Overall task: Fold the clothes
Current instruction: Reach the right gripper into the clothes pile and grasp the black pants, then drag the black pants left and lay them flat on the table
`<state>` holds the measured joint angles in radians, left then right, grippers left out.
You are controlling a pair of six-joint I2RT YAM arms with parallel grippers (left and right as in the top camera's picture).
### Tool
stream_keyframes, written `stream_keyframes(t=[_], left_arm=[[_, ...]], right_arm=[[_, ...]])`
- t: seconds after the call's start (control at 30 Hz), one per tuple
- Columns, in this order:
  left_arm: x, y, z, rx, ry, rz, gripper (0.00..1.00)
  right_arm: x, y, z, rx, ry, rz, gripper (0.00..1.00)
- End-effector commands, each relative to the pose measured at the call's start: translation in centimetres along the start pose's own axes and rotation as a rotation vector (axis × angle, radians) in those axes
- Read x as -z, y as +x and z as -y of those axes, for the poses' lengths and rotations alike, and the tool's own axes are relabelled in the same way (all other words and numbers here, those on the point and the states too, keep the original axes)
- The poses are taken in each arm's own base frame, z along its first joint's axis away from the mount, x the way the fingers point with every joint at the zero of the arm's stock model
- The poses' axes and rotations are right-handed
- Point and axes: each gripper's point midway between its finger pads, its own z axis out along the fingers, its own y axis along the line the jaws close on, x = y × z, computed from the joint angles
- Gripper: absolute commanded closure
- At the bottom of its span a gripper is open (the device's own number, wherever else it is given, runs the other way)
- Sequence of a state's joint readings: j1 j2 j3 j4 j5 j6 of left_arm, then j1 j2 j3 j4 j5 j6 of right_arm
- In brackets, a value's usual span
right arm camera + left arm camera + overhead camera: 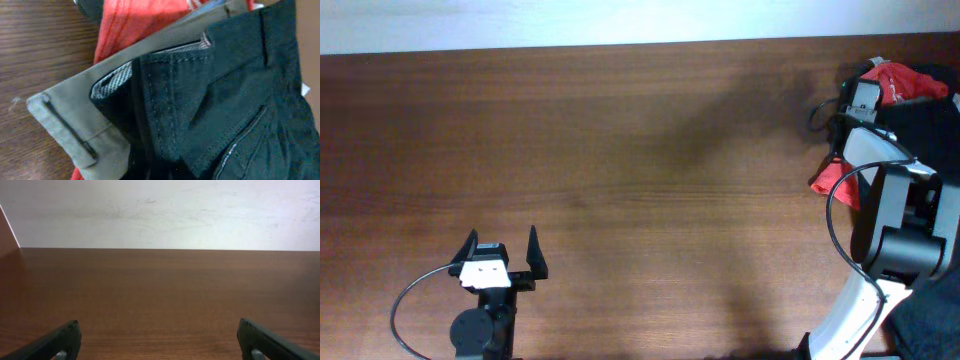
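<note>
The clothes lie in a pile at the table's far right edge. The black garment (235, 100) fills the right wrist view, with stitched seams and a zip pocket. It lies on the khaki-grey trousers (65, 120), whose waistband and belt loop show, and these lie over a red garment (130, 25). In the overhead view the red garment (910, 82) and black cloth (935, 130) flank the right arm. My right gripper (865, 100) is down in the pile; its fingers (160, 172) show only as a dark mass, closed in the black fabric. My left gripper (502, 245) is open and empty.
The brown wooden table (640, 170) stretches between the two arms. A pale wall (160, 210) stands behind its far edge. A black cable (820, 112) loops beside the right arm. The left wrist view shows only bare wood between my left fingers (159, 340).
</note>
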<state>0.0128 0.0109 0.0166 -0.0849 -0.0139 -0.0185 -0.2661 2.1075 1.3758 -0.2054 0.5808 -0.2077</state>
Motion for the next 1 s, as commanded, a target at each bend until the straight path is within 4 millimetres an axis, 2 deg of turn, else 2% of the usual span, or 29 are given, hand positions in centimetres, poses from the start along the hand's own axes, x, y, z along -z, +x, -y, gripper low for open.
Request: stream_keyframes(t=[0.0,0.07,0.17,0.2,0.27,0.33,0.37,0.4,0.43,0.6,0.67,0.73,0.77,0.83,0.87,0.93,0.97], left_arm=[[0.0,0.2,0.1,-0.012,0.005,-0.001,0.01],[0.0,0.2,0.1,-0.012,0.005,-0.001,0.01],[0.0,0.2,0.1,-0.012,0.005,-0.001,0.01],[0.0,0.2,0.1,-0.012,0.005,-0.001,0.01],[0.0,0.2,0.1,-0.012,0.005,-0.001,0.01],[0.0,0.2,0.1,-0.012,0.005,-0.001,0.01],[0.0,0.2,0.1,-0.012,0.005,-0.001,0.01],[0.0,0.2,0.1,-0.012,0.005,-0.001,0.01],[0.0,0.2,0.1,-0.012,0.005,-0.001,0.01],[0.0,0.2,0.1,-0.012,0.005,-0.001,0.01],[0.0,0.2,0.1,-0.012,0.005,-0.001,0.01],[0.0,0.2,0.1,-0.012,0.005,-0.001,0.01],[0.0,0.2,0.1,-0.012,0.005,-0.001,0.01],[0.0,0.2,0.1,-0.012,0.005,-0.001,0.01],[0.0,0.2,0.1,-0.012,0.005,-0.001,0.01],[0.0,0.2,0.1,-0.012,0.005,-0.001,0.01],[0.0,0.2,0.1,-0.012,0.005,-0.001,0.01]], right_arm=[[4.0,-3.5,5.3,-0.177,0.096,0.094,0.96],[6.6,-4.7,7.3,-0.291,0.095,0.143,0.96],[10.9,-6.6,10.2,-0.361,0.097,0.229,0.96],[13.5,-7.3,11.9,-0.390,0.100,0.273,0.96],[16.6,-7.6,14.0,-0.423,0.101,0.322,0.96],[19.6,-8.1,14.2,-0.424,0.048,0.371,0.96],[20.9,-8.4,13.5,-0.410,0.002,0.393,0.96],[22.7,-9.0,11.4,-0.375,-0.081,0.424,0.96],[23.5,-9.4,10.1,-0.354,-0.123,0.439,0.96],[30.4,-11.2,-1.9,-0.304,-0.426,0.527,0.96],[32.9,-11.1,-7.7,-0.257,-0.563,0.539,0.96],[34.3,-9.8,-14.0,-0.239,-0.679,0.495,0.96],[35.2,-8.8,-17.9,-0.210,-0.766,0.467,0.96],[36.3,-7.1,-23.1,-0.167,-0.881,0.423,0.96],[37.7,-5.0,-28.1,-0.131,-1.004,0.370,0.96],[41.3,-1.4,-34.8,-0.027,-1.214,0.334,0.96],[42.6,0.2,-36.9,-0.031,-1.262,0.304,0.96]])
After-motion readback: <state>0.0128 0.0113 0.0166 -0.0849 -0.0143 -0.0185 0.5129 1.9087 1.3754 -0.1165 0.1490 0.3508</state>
